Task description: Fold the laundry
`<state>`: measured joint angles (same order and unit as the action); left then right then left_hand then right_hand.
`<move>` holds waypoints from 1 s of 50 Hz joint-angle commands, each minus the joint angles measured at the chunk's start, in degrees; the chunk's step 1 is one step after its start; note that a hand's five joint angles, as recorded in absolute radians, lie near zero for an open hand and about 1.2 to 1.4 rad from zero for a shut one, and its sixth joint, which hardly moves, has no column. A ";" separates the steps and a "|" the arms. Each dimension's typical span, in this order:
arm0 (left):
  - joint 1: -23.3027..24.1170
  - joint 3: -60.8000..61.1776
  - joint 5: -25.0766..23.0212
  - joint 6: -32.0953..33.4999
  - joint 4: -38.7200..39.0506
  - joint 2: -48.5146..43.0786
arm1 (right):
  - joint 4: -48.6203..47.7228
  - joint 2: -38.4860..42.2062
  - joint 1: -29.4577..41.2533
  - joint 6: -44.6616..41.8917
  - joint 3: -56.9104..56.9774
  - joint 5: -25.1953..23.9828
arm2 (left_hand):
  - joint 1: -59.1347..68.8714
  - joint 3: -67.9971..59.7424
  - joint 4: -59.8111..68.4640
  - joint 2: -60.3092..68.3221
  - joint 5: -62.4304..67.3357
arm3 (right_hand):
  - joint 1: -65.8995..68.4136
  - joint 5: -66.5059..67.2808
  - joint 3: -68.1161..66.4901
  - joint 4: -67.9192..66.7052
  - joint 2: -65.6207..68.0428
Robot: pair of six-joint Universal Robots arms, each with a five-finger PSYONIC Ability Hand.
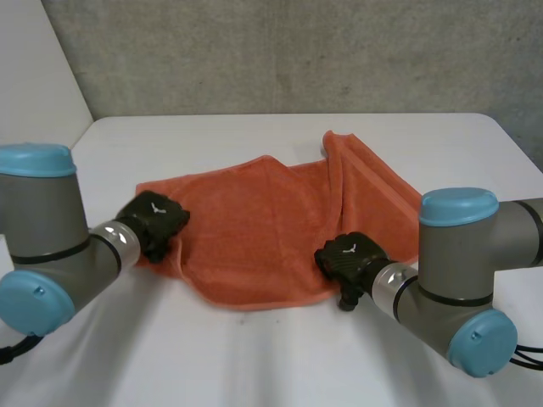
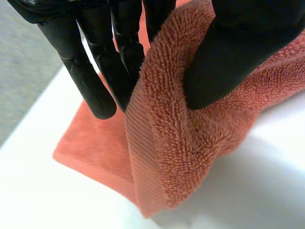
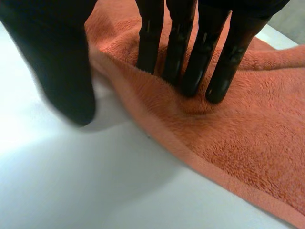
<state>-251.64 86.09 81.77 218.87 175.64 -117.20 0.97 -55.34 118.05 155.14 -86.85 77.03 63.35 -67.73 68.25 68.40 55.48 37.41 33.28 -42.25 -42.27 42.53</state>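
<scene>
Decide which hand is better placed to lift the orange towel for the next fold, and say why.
Probably left: the left hand pinches a corner of the towel between thumb and fingers; the right hand only presses straight fingers on its edge, thumb off the cloth.

Soft, even light falls from above on the white worktop (image 1: 280, 136), which glares almost blank in both wrist views. Beneath its lifted fold the orange towel (image 2: 181, 143) casts a faint grey shadow. The concrete wall (image 1: 297, 51) behind looks dimmer.
</scene>
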 commanded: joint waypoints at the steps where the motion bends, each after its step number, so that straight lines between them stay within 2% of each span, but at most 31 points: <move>1: -2.97 2.59 0.15 -8.80 4.28 7.94 | 0.88 -5.20 -2.29 11.41 -0.25 0.14 | 16.65 -12.27 11.75 11.60 14.52 | -11.01 -16.88 15.85 15.87 -16.13; 6: -4.73 2.94 -0.03 -10.22 4.45 9.53 | 0.88 -7.32 -6.16 11.94 -1.48 -0.56 | 16.65 -12.27 11.75 11.60 14.52 | -11.01 -16.88 15.85 15.87 -16.13; 9: -7.54 3.47 0.06 -10.22 5.33 10.58 | 0.97 -9.08 -8.71 11.68 -2.10 -0.83 | 16.65 -12.27 11.75 11.60 14.52 | -10.68 -16.54 15.52 15.54 -15.79; 12: -9.12 3.90 0.06 -10.22 5.86 10.67 | 1.23 -9.96 -12.56 8.97 -2.10 -0.83 | 16.65 -12.27 11.75 11.60 14.52 | -10.34 -16.21 15.18 15.20 -15.46; 15: -10.79 4.78 -0.03 -10.22 6.47 10.76 | 1.23 -10.05 -13.46 7.81 -2.10 -0.91 | 16.65 -12.27 11.75 11.60 14.52 | -10.00 -15.87 14.84 14.86 -15.12; 16: -11.15 4.96 -0.03 -10.22 6.56 10.76 | 1.32 -9.96 -16.68 1.63 -2.01 -1.18 | 16.65 -12.27 11.75 11.60 14.52 | -9.67 -15.53 14.51 14.53 -14.78; 19: -11.94 5.49 -0.03 -10.31 7.09 10.76 | 1.32 -9.96 -17.50 -0.10 -1.92 -1.27 | 16.65 -12.27 11.75 11.60 14.52 | -9.67 -15.53 14.51 14.53 -14.78; 20: -12.03 5.84 -0.12 -10.31 7.17 10.76 | 1.14 -9.79 -20.03 -6.19 -1.92 -1.53 | 16.65 -12.27 11.75 11.60 14.52 | -9.50 -15.36 14.34 14.36 -14.62; 25: -12.12 6.28 -0.03 -10.40 8.05 10.67 | 0.62 -8.74 -21.37 -10.55 -1.66 -1.79 | 16.65 -12.27 11.75 11.60 14.52 | -9.50 -15.36 14.34 14.36 -14.61; 31: -12.99 6.10 -0.03 -10.40 9.28 10.50 | -1.67 -3.72 -23.30 -10.82 -0.87 -3.90 | 16.65 -12.27 11.75 11.60 14.52 | -7.48 -13.34 12.32 12.34 -12.59; 32: -13.34 6.10 -0.03 -10.40 9.63 10.15 | -3.76 -2.16 -23.91 -10.65 -0.34 -5.56 | 16.65 -12.27 11.75 11.60 14.52 | -4.15 -10.01 8.99 9.01 -9.26; 36: -13.70 6.10 -0.03 -10.40 9.90 9.88 | -5.18 -0.83 -24.88 -10.29 0.71 -6.80 | 16.65 -12.27 11.75 11.60 14.52 | -0.60 -6.46 5.44 5.45 -5.71; 50: -14.40 5.66 -0.03 -10.48 10.25 9.18 | -4.31 6.47 -25.15 -6.34 8.97 -7.86 | 16.65 -12.27 11.75 11.60 14.52 | 8.84 2.97 -4.00 -3.98 3.72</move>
<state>-265.84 92.07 81.74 208.46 185.81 -107.68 -4.00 -50.93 92.78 147.09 -80.78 69.66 63.31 -67.92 68.29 68.54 55.48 33.45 27.59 -39.15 -39.07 39.06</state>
